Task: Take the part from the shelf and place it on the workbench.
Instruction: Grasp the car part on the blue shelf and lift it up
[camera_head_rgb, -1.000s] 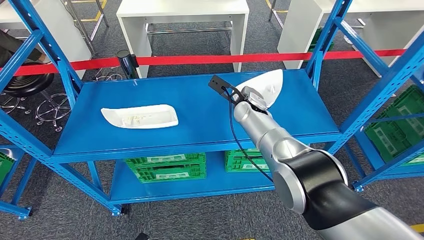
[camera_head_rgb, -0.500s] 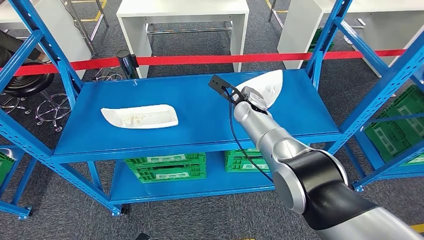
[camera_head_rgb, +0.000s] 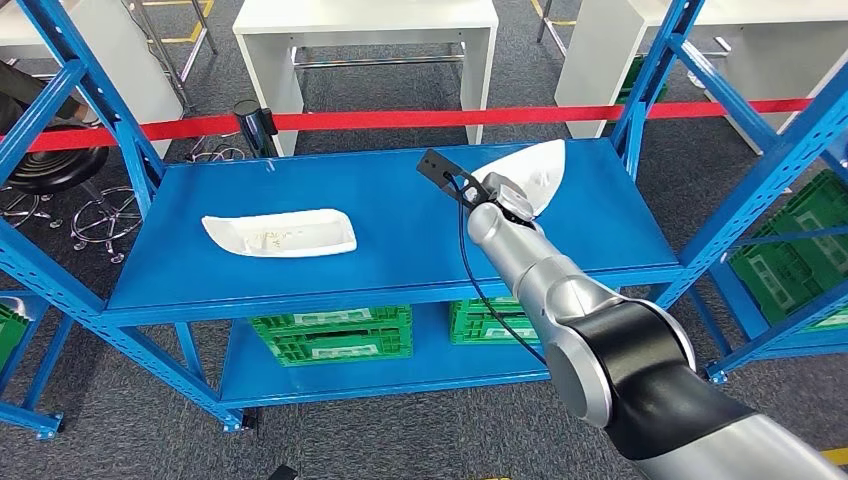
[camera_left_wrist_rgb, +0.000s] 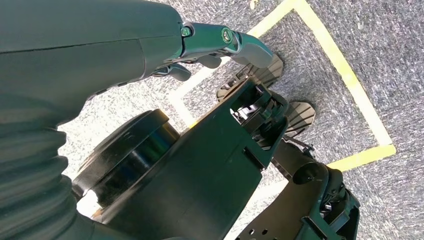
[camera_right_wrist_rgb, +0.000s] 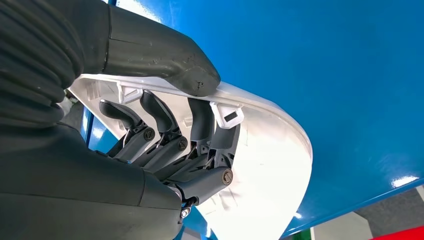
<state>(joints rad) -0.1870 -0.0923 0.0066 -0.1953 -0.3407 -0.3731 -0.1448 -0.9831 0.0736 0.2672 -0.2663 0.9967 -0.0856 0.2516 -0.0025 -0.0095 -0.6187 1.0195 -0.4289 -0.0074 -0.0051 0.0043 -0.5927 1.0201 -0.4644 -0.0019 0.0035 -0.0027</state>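
Blue shelf (camera_head_rgb: 330, 190) under red barrier tape (camera_head_rgb: 350, 120), grey carpet beyond. I read my right hand (camera_right_wrist_rgb: 165, 135) clamped on the white part (camera_head_rgb: 535, 172) at the shelf's far right: thumb (camera_right_wrist_rgb: 165, 60) over the rim, dark fingers (camera_right_wrist_rgb: 202, 122) curled inside the shell. A second white part (camera_head_rgb: 280, 233) lies well clear. Left hand (camera_left_wrist_rgb: 210, 47) hangs, fingers curled on nothing.

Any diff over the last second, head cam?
Nothing visibly changed. The right hand still grips the white part at the back right of the blue shelf, and the other white part still lies on the left of the shelf.
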